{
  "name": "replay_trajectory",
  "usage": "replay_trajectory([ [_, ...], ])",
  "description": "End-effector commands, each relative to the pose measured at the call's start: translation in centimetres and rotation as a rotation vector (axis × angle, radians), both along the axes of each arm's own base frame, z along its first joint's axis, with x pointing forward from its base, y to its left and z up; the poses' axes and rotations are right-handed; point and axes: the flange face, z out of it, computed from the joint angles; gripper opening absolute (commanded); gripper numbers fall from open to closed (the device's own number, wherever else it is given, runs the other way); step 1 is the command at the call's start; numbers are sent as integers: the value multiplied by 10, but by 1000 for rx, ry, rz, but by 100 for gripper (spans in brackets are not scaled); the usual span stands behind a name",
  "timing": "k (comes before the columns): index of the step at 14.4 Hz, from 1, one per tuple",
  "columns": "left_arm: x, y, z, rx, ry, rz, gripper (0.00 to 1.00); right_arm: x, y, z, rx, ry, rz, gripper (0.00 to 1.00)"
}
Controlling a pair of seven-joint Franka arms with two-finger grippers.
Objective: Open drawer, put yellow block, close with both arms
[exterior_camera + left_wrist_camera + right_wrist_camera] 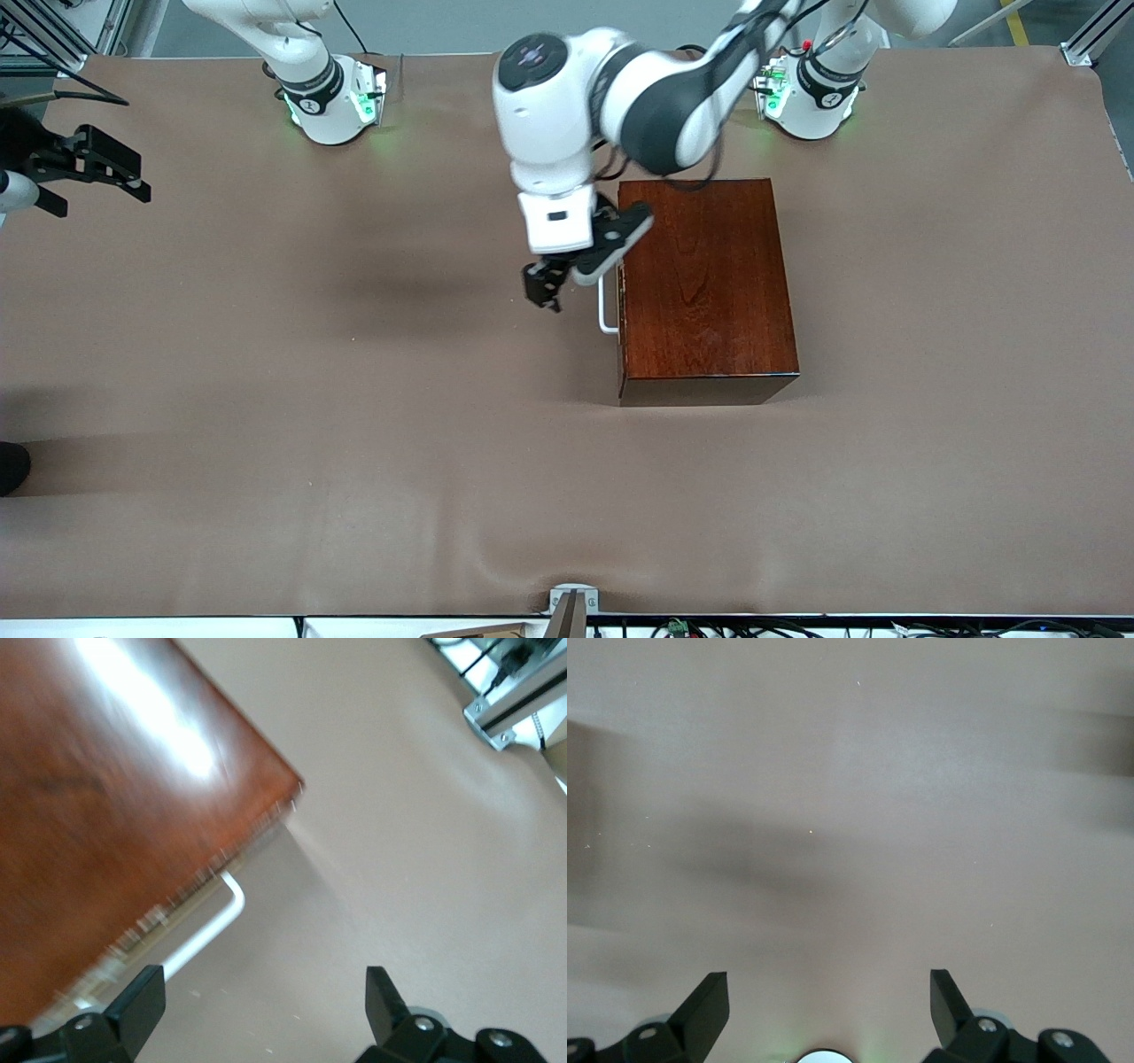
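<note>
The reddish-brown wooden box [707, 291] stands toward the left arm's end of the table. Its drawer is shut, and only the white bar handle [605, 312] shows on the side facing the right arm's end. My left gripper [543, 290] is open and empty, high above the table on the drawer's handle side. In the left wrist view the handle [211, 928] appears close by one finger [140, 999] of the left gripper [264, 1005], beside the box [106, 797]. My right gripper [133, 177] is open and empty, waiting at the right arm's end; it also shows in the right wrist view [828, 1005]. The yellow block is out of view.
The brown table mat [354, 425] spreads wide between the two arms. The arms' green-lit bases [341, 102] [806, 93] stand along the table's edge farthest from the front camera. A small metal bracket [571, 602] sits at the nearest edge.
</note>
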Motion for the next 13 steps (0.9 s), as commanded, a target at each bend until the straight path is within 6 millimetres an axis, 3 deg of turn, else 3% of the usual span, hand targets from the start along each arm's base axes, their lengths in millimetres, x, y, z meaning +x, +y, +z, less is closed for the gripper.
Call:
replay_trajectory([
  [1, 3, 43, 38, 46, 26, -82, 100, -1, -1, 3, -11, 1, 9, 100],
  [3, 1, 63, 54, 82, 63, -155, 100, -1, 0, 4, -11, -2, 12, 100],
  [8, 17, 149, 113, 94, 131, -290, 100, -1, -2, 2, -10, 1, 8, 100],
  [13, 22, 214, 148, 77, 189, -432, 100, -1, -3, 3, -11, 1, 6, 100],
])
